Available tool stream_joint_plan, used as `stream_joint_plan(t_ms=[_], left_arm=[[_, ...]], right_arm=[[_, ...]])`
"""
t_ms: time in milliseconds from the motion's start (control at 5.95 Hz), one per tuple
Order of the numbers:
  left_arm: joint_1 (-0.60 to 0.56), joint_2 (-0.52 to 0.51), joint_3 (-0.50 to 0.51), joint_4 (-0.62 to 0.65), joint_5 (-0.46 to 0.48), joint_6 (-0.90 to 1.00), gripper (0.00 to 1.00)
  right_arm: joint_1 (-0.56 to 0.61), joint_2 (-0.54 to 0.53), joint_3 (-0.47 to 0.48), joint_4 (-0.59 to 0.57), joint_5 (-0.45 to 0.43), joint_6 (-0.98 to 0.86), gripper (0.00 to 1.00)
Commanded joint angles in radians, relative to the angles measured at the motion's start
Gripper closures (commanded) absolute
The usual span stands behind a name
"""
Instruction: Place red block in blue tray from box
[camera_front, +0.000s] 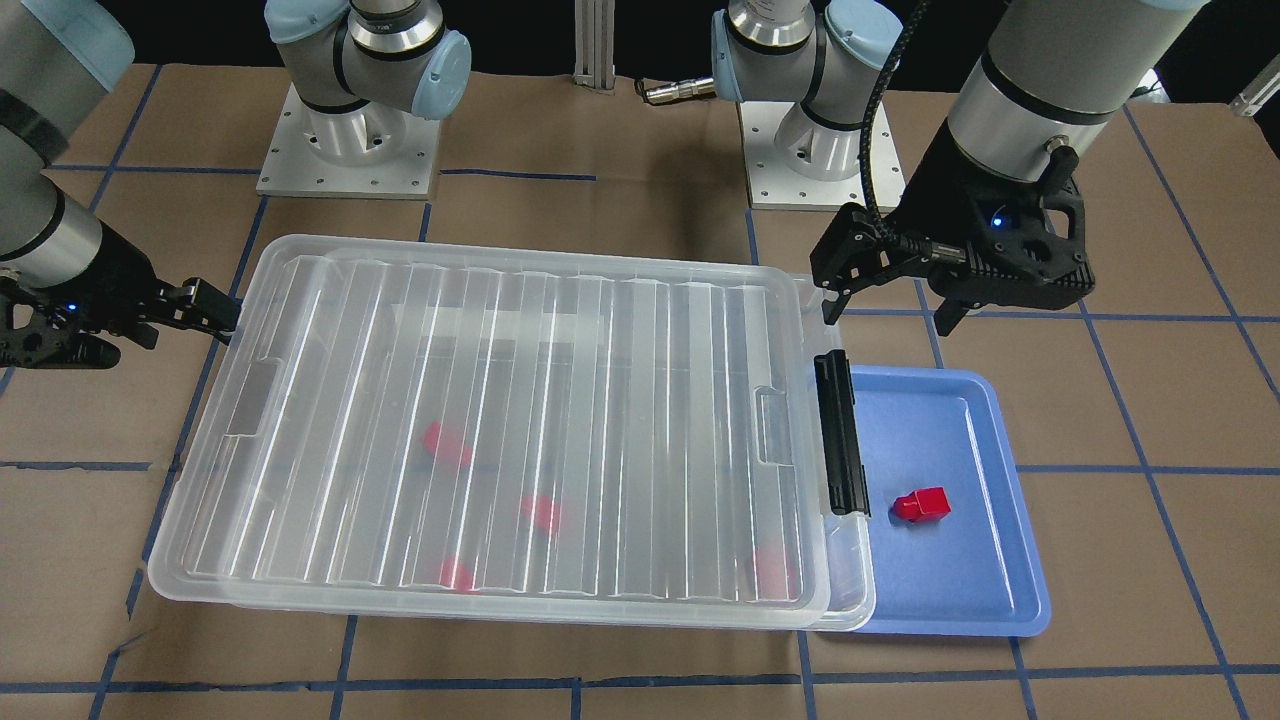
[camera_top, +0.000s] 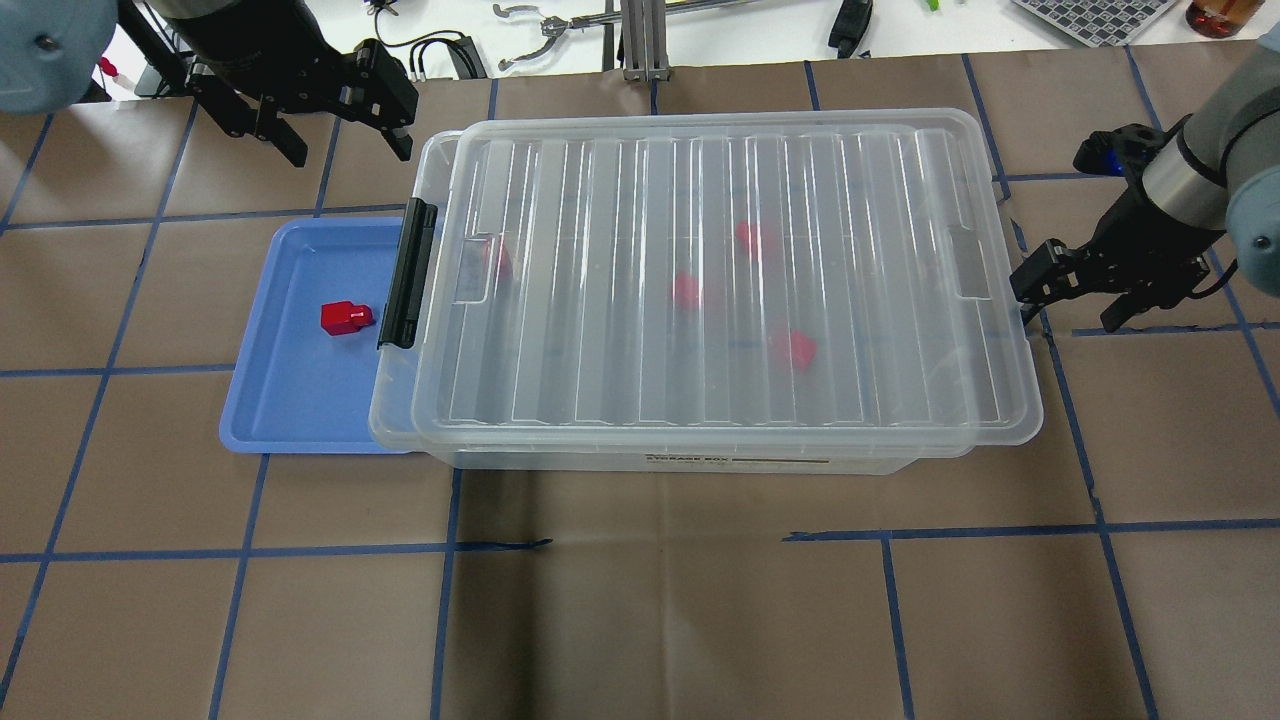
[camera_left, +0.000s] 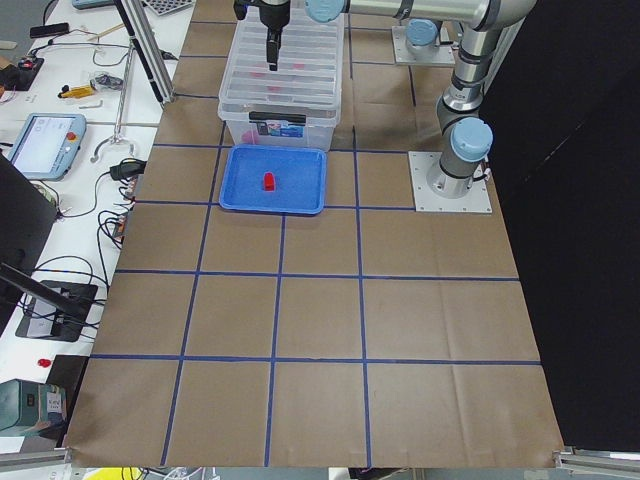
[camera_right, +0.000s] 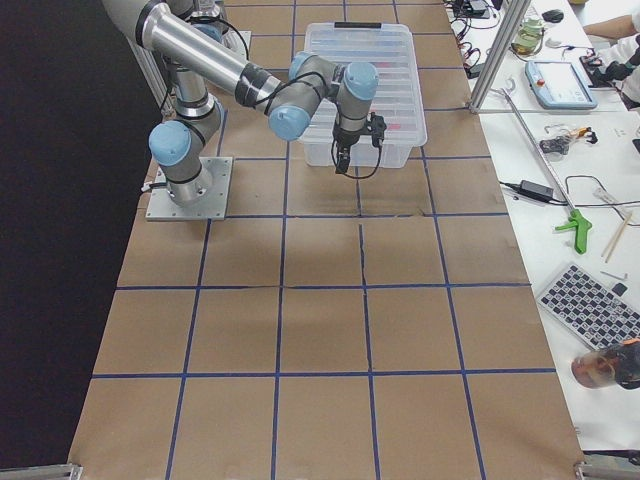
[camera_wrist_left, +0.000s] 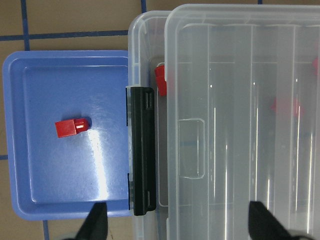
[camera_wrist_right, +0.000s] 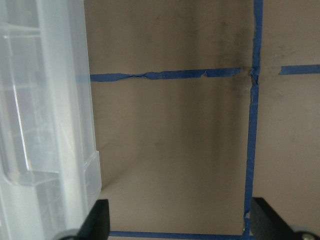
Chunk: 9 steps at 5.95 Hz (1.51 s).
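One red block (camera_front: 922, 505) lies in the blue tray (camera_front: 960, 575), also seen from overhead (camera_top: 345, 318) and in the left wrist view (camera_wrist_left: 71, 127). The clear box (camera_top: 700, 200) stands beside the tray with its ribbed lid on, slightly shifted; its black latch (camera_top: 408, 272) faces the tray. Several more red blocks (camera_top: 688, 290) show blurred through the lid. My left gripper (camera_top: 350, 150) hovers open and empty above the box's latch end. My right gripper (camera_top: 1065, 305) is open and empty just off the box's opposite short side.
Brown paper with blue tape lines covers the table (camera_top: 640, 600). The arm bases (camera_front: 348, 140) stand behind the box. The tray's edge is tucked under the box's latch end (camera_wrist_left: 141, 150). Cables and tools lie on the white bench (camera_top: 560, 25) beyond the table.
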Motion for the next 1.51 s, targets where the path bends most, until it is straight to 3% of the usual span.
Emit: stream_joint_plan(t_ms=[0,336,673,1009,1345], left_arm=[[-0.003,-0.003,0.017,-0.026,0.086,-0.007,0.01],[-0.005,-0.001,0.017,-0.049,0.084,-0.010,0.01],[-0.006,0.008,0.002,-0.043,0.084,-0.009,0.01],[-0.005,0.008,0.000,-0.041,0.082,-0.009,0.01],[-0.005,0.008,0.006,-0.041,0.082,-0.007,0.01]], right_arm=[[0.054,0.000,-0.002,-0.001,0.001,0.049,0.00],[0.068,0.000,-0.002,-0.001,0.000,0.055,0.00],[0.068,-0.024,-0.073,0.027,-0.026,0.055,0.00],[0.080,-0.034,-0.283,0.282,-0.032,0.127,0.00],[0.205,-0.026,-0.429,0.444,-0.035,0.339,0.00]])
